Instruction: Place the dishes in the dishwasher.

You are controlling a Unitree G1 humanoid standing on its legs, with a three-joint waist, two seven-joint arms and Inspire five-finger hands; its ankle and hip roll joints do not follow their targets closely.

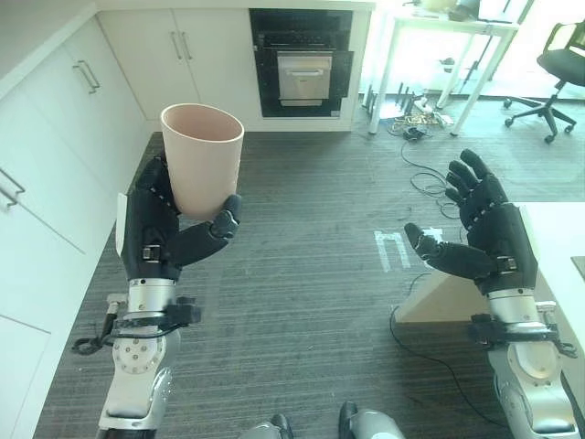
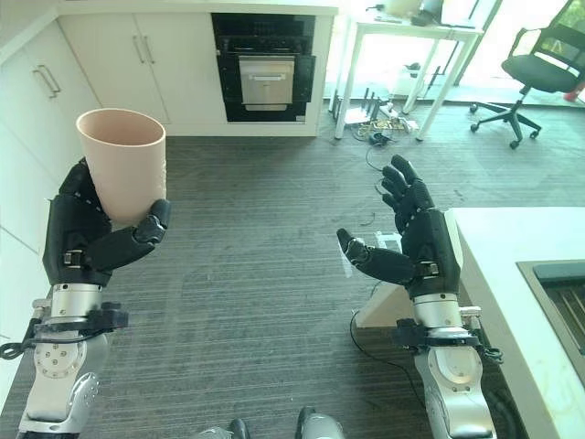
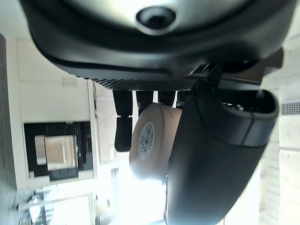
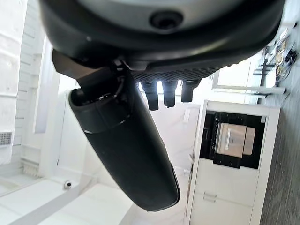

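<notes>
left eye view, grey carpet floor [image 1: 302, 238], white cabinets [image 1: 64, 137], built-in oven [image 1: 300, 62]

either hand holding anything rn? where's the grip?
Left hand holds the pale pink, tapered cup upright by its lower part, fingers behind, thumb in front. Right hand is open, empty.

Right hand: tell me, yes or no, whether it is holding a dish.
No. The right hand hangs open over the floor with its fingers spread and nothing in it; the pink cup sits in the left hand.
</notes>
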